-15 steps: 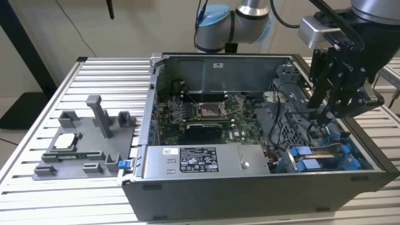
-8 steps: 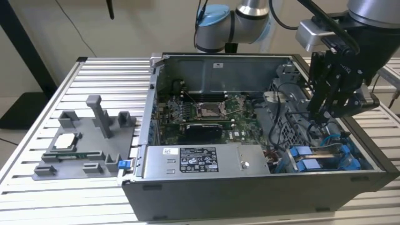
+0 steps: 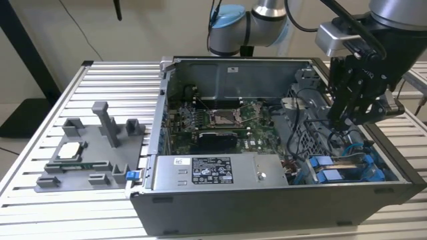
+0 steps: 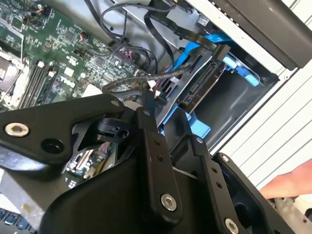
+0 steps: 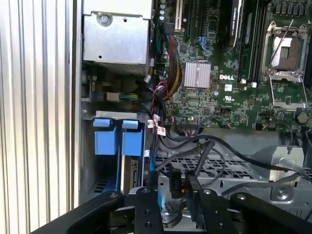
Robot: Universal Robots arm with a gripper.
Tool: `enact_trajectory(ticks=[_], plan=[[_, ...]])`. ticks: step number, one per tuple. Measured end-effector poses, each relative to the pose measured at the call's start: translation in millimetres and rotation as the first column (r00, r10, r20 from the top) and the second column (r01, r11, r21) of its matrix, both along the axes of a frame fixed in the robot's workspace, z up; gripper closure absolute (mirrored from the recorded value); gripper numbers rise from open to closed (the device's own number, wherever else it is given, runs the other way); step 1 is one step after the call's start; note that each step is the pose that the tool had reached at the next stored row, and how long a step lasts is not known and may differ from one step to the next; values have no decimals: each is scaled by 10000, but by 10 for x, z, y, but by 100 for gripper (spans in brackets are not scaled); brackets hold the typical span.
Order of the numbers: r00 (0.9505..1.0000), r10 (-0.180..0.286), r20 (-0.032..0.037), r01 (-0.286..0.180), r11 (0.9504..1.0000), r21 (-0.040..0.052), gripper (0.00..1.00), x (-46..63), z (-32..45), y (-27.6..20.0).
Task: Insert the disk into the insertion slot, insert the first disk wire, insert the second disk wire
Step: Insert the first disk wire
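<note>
The disk (image 4: 204, 84) lies in its blue caddy (image 5: 118, 141) inside the insertion slot (image 3: 363, 172), at the case corner on the exterior view's right. My gripper (image 3: 343, 125) hangs just above the drive cage, beside the slot. In the first wrist view my gripper (image 5: 173, 195) looks open around the black plug of a disk wire (image 5: 174, 185), whose cable loops away over the cage. In the second wrist view the fingers (image 4: 146, 117) sit close to the disk's connector edge, with a dark braided wire (image 4: 146, 78) running past them.
The grey power-supply box (image 3: 220, 172) fills the case's front, with the motherboard (image 3: 213, 120) behind it. A perforated grey panel (image 5: 219, 165) carries loose cables. A grey fixture with parts (image 3: 93, 150) stands on the slatted table. A person's hand (image 4: 287, 187) shows outside the case.
</note>
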State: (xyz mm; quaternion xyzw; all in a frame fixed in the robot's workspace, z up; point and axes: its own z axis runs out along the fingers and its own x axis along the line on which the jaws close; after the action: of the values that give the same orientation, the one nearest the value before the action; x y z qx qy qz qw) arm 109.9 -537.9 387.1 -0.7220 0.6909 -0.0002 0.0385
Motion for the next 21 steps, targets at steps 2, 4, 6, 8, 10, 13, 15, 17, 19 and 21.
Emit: enact_trajectory(ticks=[2,4,6,8,10,13,15,17,19,21], plan=[[10000,83,2,-83,10000,-1,0,-6,0,0],[9999,132,7,-132,9999,0,0,-9,1,0],[9998,190,26,-190,9998,-1,0,-11,1,0],[9997,242,57,-242,9997,-2,0,-12,1,0],[9995,280,119,-280,9996,-4,0,-13,1,-1],[9993,305,219,-305,9995,-4,0,-12,-2,0],[9992,305,243,-305,9995,-4,0,-18,-3,0],[9992,304,255,-304,9995,-4,0,-26,-3,0],[9992,305,269,-305,9995,-6,0,-32,-3,0],[9991,305,285,-305,9995,-9,0,-40,-3,0]])
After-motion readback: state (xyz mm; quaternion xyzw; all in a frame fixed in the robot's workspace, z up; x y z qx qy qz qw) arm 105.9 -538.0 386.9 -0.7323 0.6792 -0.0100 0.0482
